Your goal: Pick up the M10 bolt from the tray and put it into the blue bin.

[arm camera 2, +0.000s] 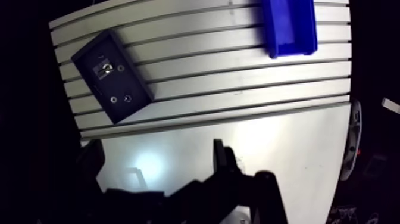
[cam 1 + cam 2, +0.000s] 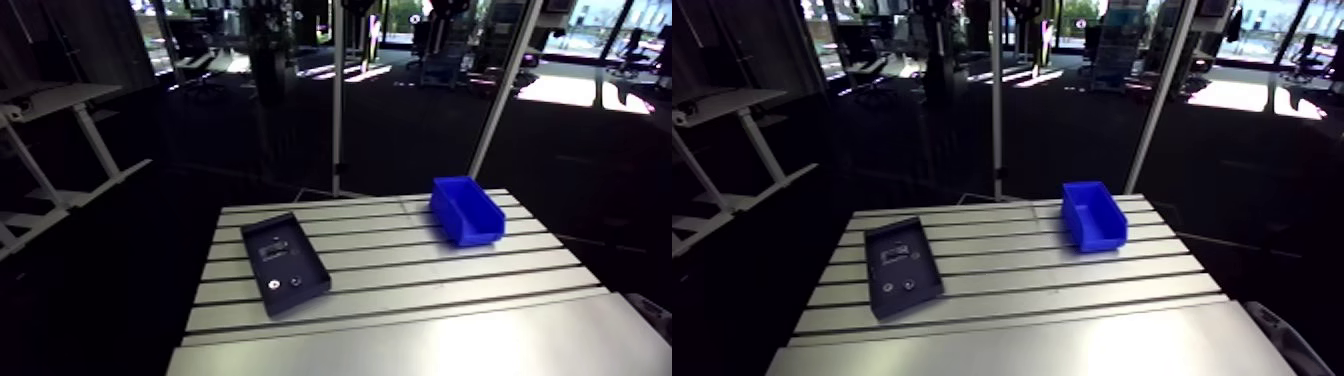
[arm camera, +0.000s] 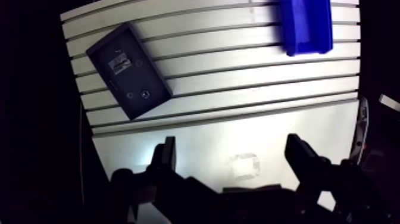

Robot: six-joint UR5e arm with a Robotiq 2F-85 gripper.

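**Figure: The room around the work cell**

A slotted aluminium counter stands in a mostly dim room, and its smooth near edge catches a pale glare. Behind it rise a thin upright post and a pale slanted bar. To the left in the arm view, a white-framed desk with angled legs stands against the dark. The floor beyond is dark, with sunlit patches far back beneath bright windows.
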